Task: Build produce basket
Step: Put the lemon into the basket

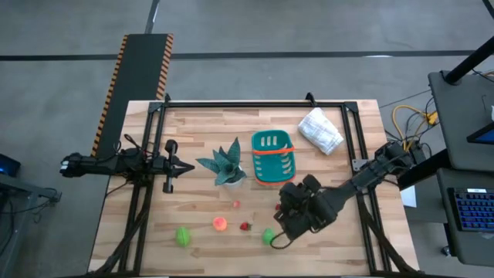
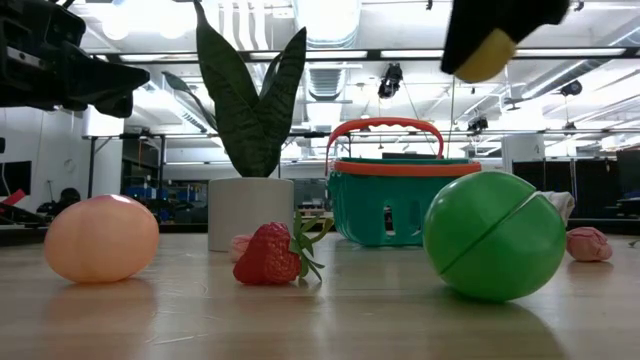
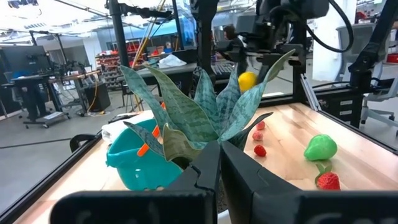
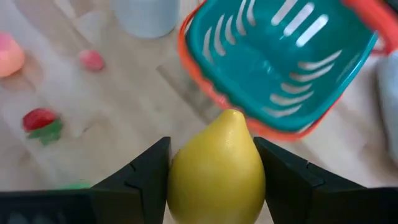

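Lemon [image 4: 216,167] clamped in right gripper [image 4: 214,171] jaws — above table, near basket [image 4: 283,59].

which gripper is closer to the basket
Right. The right gripper, shut on a yellow lemon, hangs just off the basket's near rim. The left gripper, shut, waits beyond the plant, on the basket's far left.

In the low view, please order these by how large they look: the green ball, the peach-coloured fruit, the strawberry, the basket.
1. Basket, although it stands farther back.
2. Green ball.
3. Peach-coloured fruit.
4. Strawberry.

The ball is nearest the camera, so it probably looks larger than it really is.
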